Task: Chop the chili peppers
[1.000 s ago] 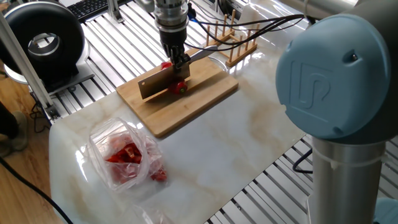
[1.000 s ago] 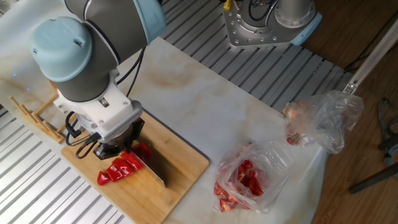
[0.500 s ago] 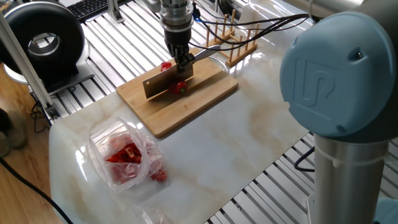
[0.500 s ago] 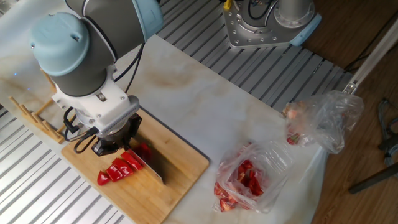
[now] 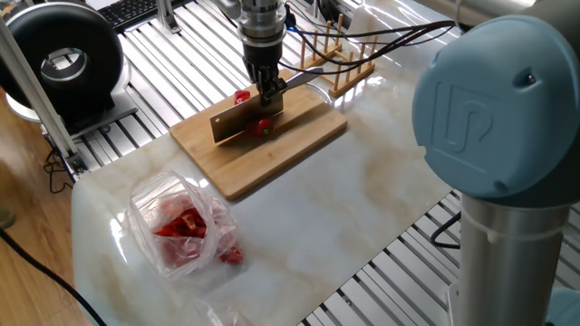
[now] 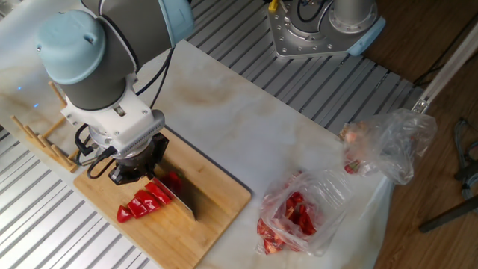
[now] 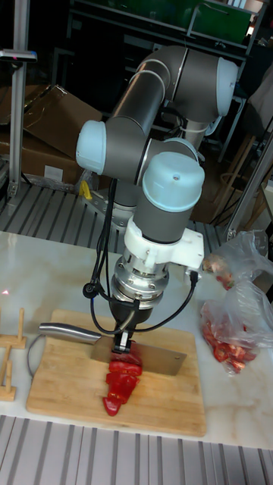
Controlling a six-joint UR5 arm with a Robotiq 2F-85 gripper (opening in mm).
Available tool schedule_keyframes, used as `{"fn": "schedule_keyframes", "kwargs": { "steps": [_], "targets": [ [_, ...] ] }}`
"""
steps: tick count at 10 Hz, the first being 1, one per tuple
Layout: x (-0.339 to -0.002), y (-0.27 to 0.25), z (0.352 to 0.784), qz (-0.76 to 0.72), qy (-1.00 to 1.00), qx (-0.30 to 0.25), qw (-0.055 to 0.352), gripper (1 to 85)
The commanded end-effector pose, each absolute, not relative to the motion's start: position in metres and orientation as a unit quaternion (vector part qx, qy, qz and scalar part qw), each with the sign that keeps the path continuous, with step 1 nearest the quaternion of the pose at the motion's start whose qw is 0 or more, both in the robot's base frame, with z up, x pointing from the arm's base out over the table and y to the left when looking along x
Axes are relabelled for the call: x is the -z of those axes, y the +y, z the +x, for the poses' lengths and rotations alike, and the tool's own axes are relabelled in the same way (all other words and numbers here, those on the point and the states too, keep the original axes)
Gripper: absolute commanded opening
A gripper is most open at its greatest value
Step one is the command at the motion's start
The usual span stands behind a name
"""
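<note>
The chili peppers [image 7: 121,380] lie as a row of red slices on the wooden cutting board [image 7: 176,405]. They also show beside the blade as red slices [image 6: 145,202] and as red pieces [image 5: 263,128] on either side of it. My gripper [image 7: 124,339] points straight down and is shut on a cleaver-like knife. The knife's blade [image 7: 156,361] stands edge down across the chili peppers and its metal handle [image 7: 65,329] sticks out to the left. In the fixed views the gripper [image 5: 265,88] [image 6: 131,169] sits right above the slices.
A see-through plastic bag [image 5: 182,223] [image 6: 299,214] with red pieces lies on the marble top beside the board. A second crumpled bag [image 6: 391,140] sits near the table's edge. A wooden rack [image 5: 339,56] stands just behind the board. Cables hang from the wrist.
The gripper and knife have shifted slightly along the board toward the rack. The chili slices and bags have stayed in place.
</note>
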State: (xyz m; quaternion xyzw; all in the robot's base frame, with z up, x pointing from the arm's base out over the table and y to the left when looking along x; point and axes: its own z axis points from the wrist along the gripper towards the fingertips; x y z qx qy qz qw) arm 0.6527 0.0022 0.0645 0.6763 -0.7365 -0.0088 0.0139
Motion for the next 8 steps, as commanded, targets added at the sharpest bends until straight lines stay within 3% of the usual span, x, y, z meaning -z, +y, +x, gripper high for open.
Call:
{"fn": "schedule_keyframes", "kwargs": {
  "steps": [1, 8],
  "targets": [
    [-0.0678, -0.0025, 0.6538, 0.677, -0.735, 0.009, 0.013, 1.3],
    [-0.0670, 0.0035, 0.6520, 0.678, -0.735, 0.022, 0.003, 1.3]
  ]
}}
